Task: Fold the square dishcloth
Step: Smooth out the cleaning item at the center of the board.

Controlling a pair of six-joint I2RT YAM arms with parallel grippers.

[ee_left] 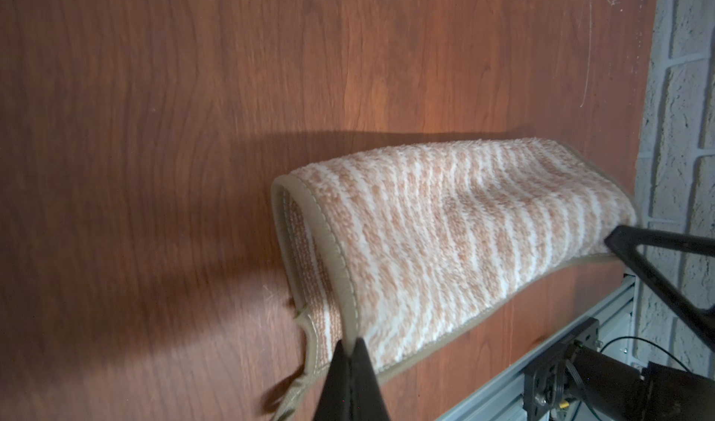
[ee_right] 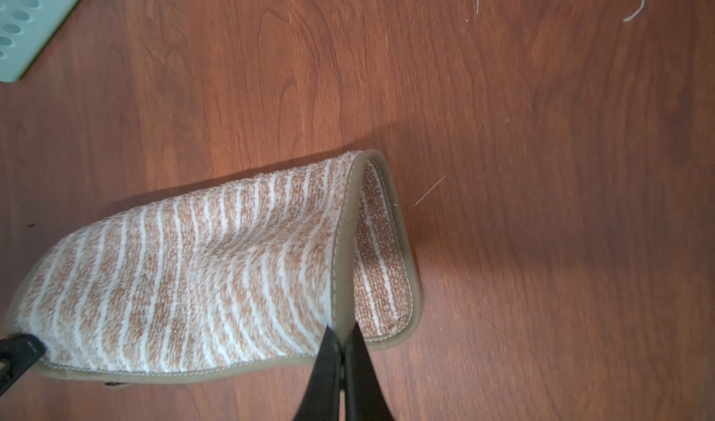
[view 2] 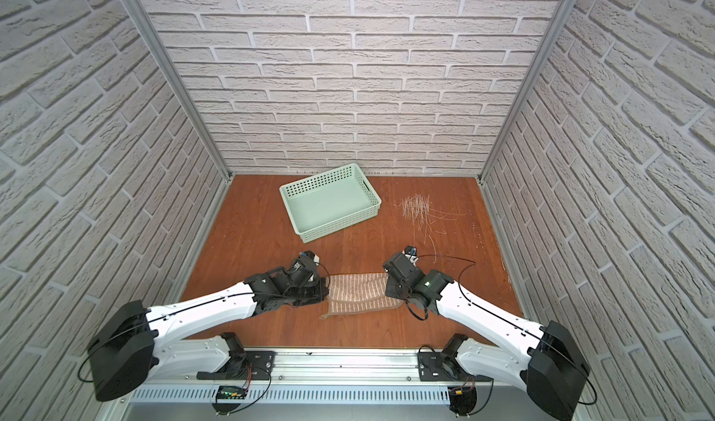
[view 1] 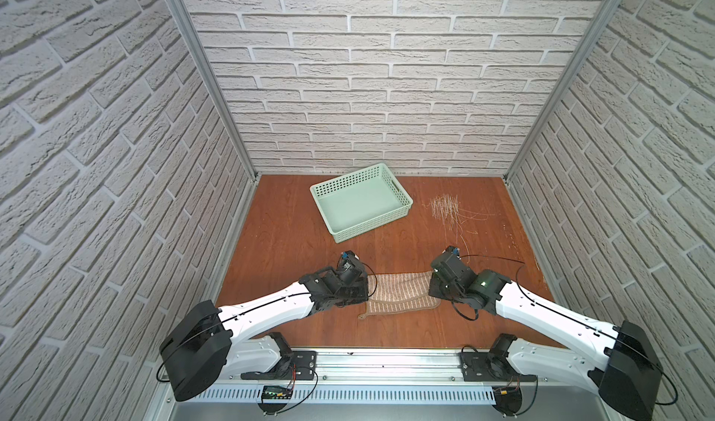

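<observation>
Quick rundown: the square dishcloth [view 1: 398, 293] sits low-centre in both top views, on the wood table [view 1: 294, 225], right btw the two arms. It's doubled over on itself, w/ the bottom layer flat on the wood and the top layer arched over it, fold on the far side. A near strip of the bottom layer pokes out from under, and the corner loop [view 1: 361, 316] sticks out at its lower left.

Left gripper [ee_left: 350, 345] is pinched tight on the brownish edging at one corner of the top layer, bottom-centre of the left wrist pic. Jaws are basically together w/ just fabric btw them. Right gripper [ee_right: 342, 336] is the same deal on the opposite corner, bottom-centre of the right wrist pic. Both corners are lifted off the bottom layer, so you can see into the open ends of the fold.

Mint-green perforated basket [view 1: 371, 225] is above the cloth in the top views, angled, well apart from it. Pale loose strands lie on the wood to the right of the basket. Can't tell if the two layers touch in the middle.
</observation>
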